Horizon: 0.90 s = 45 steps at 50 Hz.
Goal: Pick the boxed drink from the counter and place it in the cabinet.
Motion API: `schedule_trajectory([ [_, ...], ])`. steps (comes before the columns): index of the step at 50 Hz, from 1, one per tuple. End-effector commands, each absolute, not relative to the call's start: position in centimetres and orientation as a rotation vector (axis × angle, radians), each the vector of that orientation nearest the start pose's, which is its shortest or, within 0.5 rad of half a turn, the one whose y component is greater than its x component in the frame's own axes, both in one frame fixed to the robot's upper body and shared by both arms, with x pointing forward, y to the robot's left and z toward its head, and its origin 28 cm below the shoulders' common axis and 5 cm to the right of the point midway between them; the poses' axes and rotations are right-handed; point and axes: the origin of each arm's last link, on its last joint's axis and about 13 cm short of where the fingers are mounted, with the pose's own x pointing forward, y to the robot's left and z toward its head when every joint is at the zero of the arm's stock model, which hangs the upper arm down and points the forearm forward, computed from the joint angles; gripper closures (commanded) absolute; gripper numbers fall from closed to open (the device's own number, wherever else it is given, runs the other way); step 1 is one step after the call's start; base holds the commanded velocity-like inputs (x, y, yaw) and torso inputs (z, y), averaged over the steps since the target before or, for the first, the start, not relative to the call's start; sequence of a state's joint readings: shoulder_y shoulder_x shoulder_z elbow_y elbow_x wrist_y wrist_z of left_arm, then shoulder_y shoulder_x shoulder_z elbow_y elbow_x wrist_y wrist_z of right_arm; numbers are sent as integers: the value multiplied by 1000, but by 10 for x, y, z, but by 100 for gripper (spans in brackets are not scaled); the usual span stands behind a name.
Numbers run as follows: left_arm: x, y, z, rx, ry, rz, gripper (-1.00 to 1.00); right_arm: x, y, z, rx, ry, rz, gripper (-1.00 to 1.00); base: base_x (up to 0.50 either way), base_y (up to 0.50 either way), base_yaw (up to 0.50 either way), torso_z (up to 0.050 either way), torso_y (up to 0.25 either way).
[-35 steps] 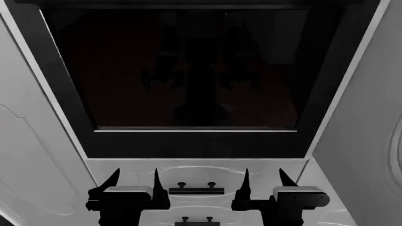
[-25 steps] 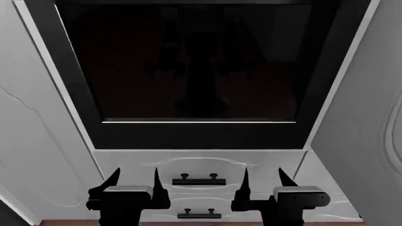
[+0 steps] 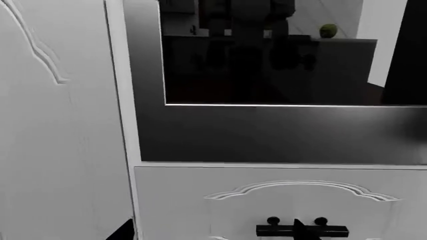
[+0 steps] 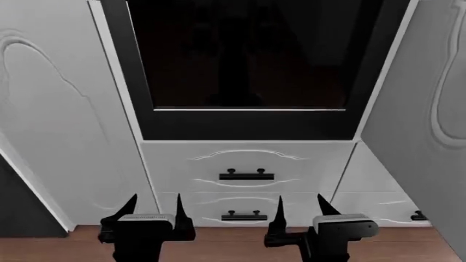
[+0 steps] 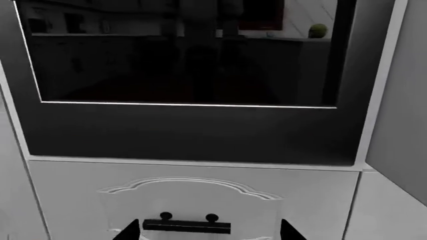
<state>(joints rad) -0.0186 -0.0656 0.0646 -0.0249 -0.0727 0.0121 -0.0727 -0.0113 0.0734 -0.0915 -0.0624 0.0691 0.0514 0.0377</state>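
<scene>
The boxed drink is out of view, and so is the counter itself. I face the pale grey-white cabinet (image 4: 58, 125), its moulded drawers (image 4: 248, 161) carrying black bar handles (image 4: 247, 175). My left gripper (image 4: 155, 200) and right gripper (image 4: 300, 200) hover low in the head view, side by side. Both are open with nothing between the fingers. In the left wrist view the left gripper (image 3: 212, 232) points at the top drawer (image 3: 280, 200). The right gripper (image 5: 210, 231) frames a drawer handle (image 5: 187, 226) from a distance.
A dark glass-fronted unit (image 4: 248, 54) fills the bay above the drawers. Its glass reflects a small green round thing (image 3: 327, 31), also seen in the right wrist view (image 5: 318, 30). Wood floor (image 4: 233, 245) runs below the drawers. A dark gap (image 4: 22, 202) lies at the far left.
The head view has pulled back: the glass unit sits higher and smaller, and a second drawer row and the wood floor now show. Both grippers stay open and empty.
</scene>
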Motion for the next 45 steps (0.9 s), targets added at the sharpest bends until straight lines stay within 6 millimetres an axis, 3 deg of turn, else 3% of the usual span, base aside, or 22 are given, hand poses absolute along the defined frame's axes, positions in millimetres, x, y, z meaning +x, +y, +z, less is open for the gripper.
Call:
schedule_trajectory([
  [1,215,210,12,-4,-4,17,-100,207,-93,21,-30,7,64,-100,-277,422,0,0,0],
  [22,215,211,12,-4,-6,22,-100,206,-93,22,-63,-3,60,-100,-71,491,0,0,0],
  [26,216,211,11,-3,-3,23,-100,207,-93,21,-51,-4,67,-100,-13,0,-58,0,0],
  [45,217,211,12,9,-4,13,-100,205,-97,25,-1,20,76,-100,-43,2,-500,0,0],
])
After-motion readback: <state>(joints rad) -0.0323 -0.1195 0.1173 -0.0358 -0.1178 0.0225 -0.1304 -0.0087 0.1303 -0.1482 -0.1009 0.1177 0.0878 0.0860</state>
